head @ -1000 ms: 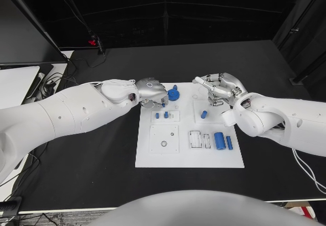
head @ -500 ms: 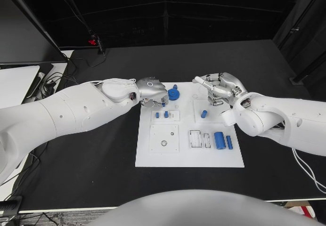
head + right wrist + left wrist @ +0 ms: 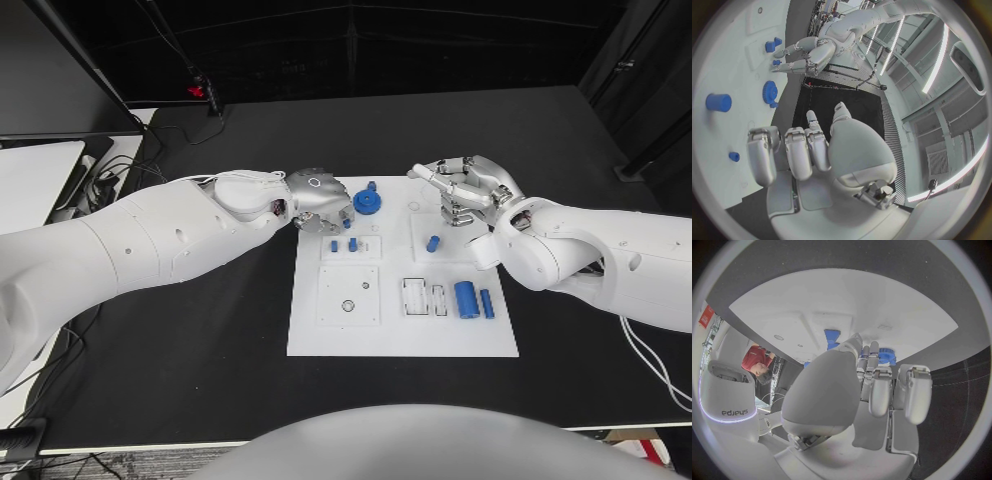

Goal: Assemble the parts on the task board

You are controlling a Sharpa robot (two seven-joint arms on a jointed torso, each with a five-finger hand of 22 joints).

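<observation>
Left hand (image 3: 320,197) has eased slightly off the blue gear (image 3: 369,202) at the task board's (image 3: 401,340) far edge over the last second; its fingers are curled together, and I can't tell if they pinch anything. Gear, small blue pegs (image 3: 343,244) and blue cylinder (image 3: 466,298) haven't moved, so no part looks newly seated. Right hand (image 3: 469,188) holds position past the gear, fingers curled in, apparently on nothing.

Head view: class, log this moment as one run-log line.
left hand: at task board far-left corner, beside blue gear | right hand: above board's far edge, holding nothing | blue cylinder: lying near side
</observation>
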